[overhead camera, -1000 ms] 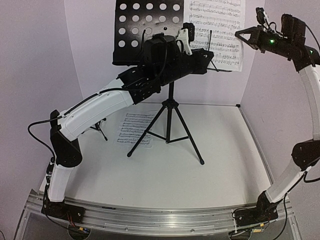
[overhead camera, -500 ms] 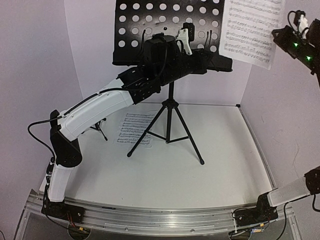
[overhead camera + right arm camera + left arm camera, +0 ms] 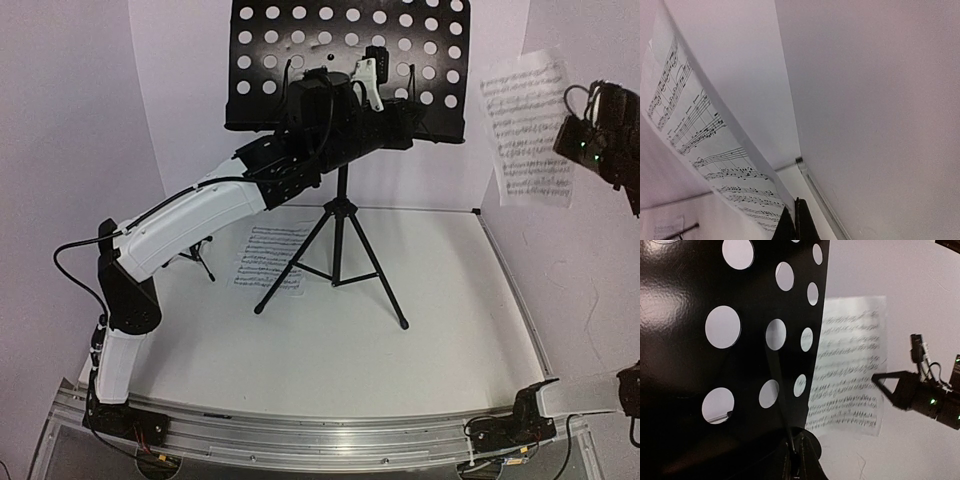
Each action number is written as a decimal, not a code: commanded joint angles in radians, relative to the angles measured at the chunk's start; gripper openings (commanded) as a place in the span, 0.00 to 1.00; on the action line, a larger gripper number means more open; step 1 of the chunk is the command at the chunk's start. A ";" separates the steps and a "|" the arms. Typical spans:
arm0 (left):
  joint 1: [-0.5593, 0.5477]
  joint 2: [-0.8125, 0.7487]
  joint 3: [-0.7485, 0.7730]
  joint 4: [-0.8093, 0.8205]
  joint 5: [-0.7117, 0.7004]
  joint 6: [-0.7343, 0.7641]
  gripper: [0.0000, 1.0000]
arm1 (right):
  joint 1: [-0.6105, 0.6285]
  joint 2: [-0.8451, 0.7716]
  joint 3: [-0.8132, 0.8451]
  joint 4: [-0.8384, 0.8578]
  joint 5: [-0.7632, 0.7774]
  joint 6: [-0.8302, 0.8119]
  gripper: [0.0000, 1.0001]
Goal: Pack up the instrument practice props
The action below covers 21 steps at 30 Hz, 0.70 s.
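The tall black perforated music stand (image 3: 350,60) stands on its tripod at the back centre. My left gripper (image 3: 415,127) is at the stand's lower ledge. In the left wrist view its fingers (image 3: 797,465) are slightly open around a thin black wire of the stand (image 3: 690,365). My right gripper (image 3: 575,140) is high at the right, shut on the edge of a white sheet-music page (image 3: 528,125), which hangs free of the stand. The pinch shows in the right wrist view (image 3: 795,222). A second page (image 3: 268,255) lies on the table. The small black mic stand (image 3: 200,260) is partly behind my left arm. The microphone is out of view.
The stand's tripod legs (image 3: 335,265) spread over the middle of the white table. White walls close in the back and both sides; the right wall (image 3: 880,100) is close to my right gripper. A metal rail (image 3: 320,435) runs along the near edge.
My right gripper has pulled the sheet-music page off the music stand and carried it right and down, toward the right wall. My left arm has not moved.
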 commanded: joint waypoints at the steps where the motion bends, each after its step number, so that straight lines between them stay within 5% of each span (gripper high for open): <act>1: 0.007 -0.061 -0.031 -0.010 -0.016 0.061 0.24 | -0.001 -0.032 -0.030 -0.267 -0.208 0.162 0.00; 4: 0.006 -0.081 -0.047 -0.005 -0.020 0.082 0.40 | -0.001 -0.033 -0.010 -0.396 -0.324 0.238 0.00; 12: 0.003 -0.156 -0.132 0.011 0.028 0.161 0.57 | 0.000 0.010 -0.008 -0.720 -0.667 0.323 0.00; 21: 0.003 -0.273 -0.252 0.020 0.169 0.289 0.71 | 0.000 -0.021 -0.091 -0.790 -1.155 0.188 0.00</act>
